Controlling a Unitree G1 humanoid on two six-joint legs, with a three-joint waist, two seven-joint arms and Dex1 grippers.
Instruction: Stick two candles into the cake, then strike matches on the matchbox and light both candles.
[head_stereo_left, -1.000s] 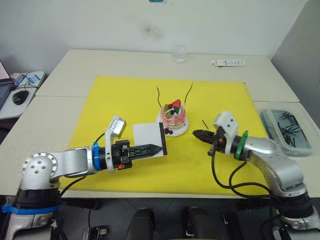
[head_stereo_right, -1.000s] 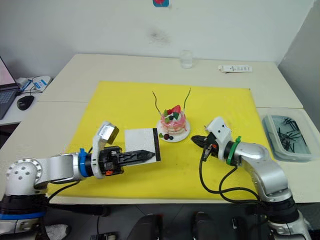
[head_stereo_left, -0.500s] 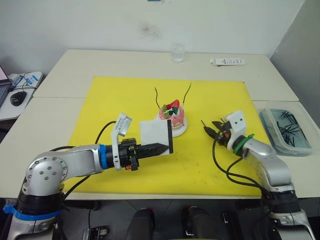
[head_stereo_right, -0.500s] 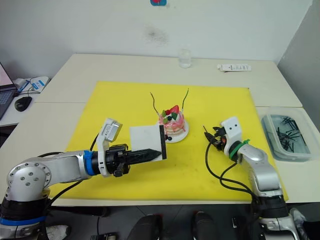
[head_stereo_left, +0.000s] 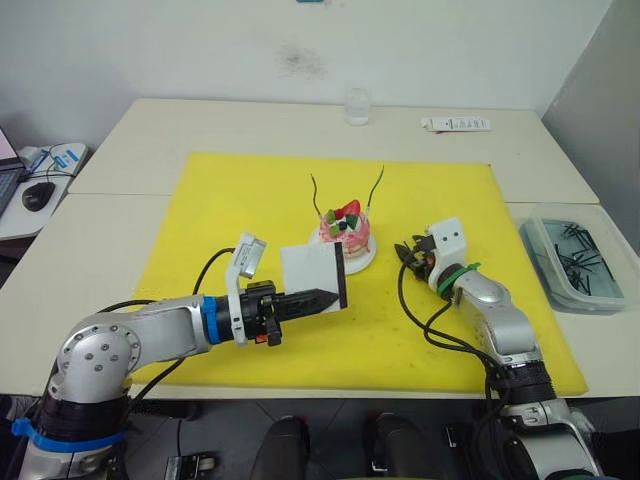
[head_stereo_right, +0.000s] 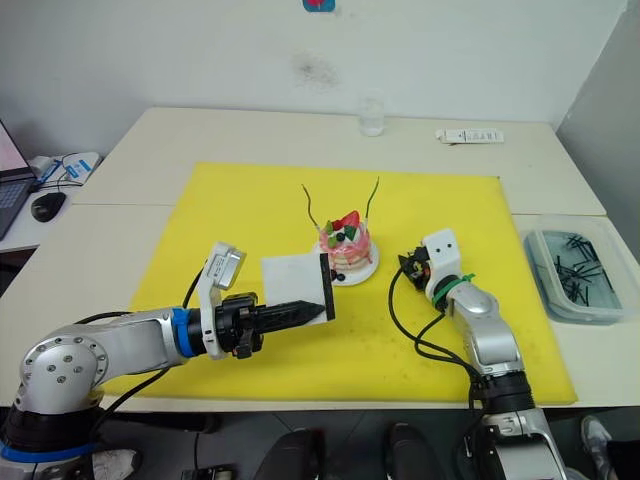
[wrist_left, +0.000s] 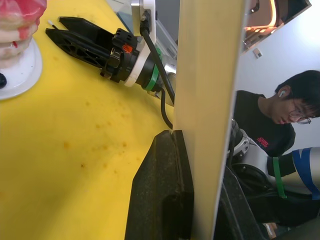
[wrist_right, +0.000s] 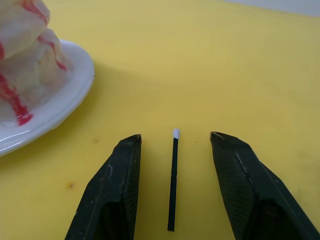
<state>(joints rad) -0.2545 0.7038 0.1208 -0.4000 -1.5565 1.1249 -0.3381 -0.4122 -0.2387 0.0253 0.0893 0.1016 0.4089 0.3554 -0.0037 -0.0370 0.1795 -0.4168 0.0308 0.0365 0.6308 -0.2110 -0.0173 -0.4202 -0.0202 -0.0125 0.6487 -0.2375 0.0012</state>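
Yellow matting (head_stereo_left: 250, 200) is covering the middle of the pale tabletop (head_stereo_left: 150, 130) in the left eye view, smooth and flat, and the cake (head_stereo_left: 345, 232) is sitting just above frame centre on a white plate (head_stereo_left: 362, 259), a small pink layered round topped with red and green. Two candles (head_stereo_left: 377, 184) are standing in it, thin wavy stalks rising past its top. The left gripper (head_stereo_left: 322, 297) is reaching in from the lower left and pinching the matchbox (head_stereo_left: 312, 277), a flat white rectangle with a black strip on its right edge, just left of the plate. The right gripper (head_stereo_left: 404, 251) is resting right of the plate, its black fingers pointing towards the cake. A clear glass (head_stereo_left: 357, 105) is standing at upper centre, and a clear lidded tub (head_stereo_left: 575, 262) of dark sticks is lying at the right edge. In the left wrist view the matchbox is running up the middle as a pale slab clamped between matte black fingers (wrist_left: 165, 200), with a person (wrist_left: 272, 130) in a black shirt at the right. In the right wrist view the fingers are spread wide on either side of one match (wrist_right: 173, 180), a straight dark stick with a white tip, lying on the yellow mat and touching neither finger, the glossy plate rim curving at the upper left.
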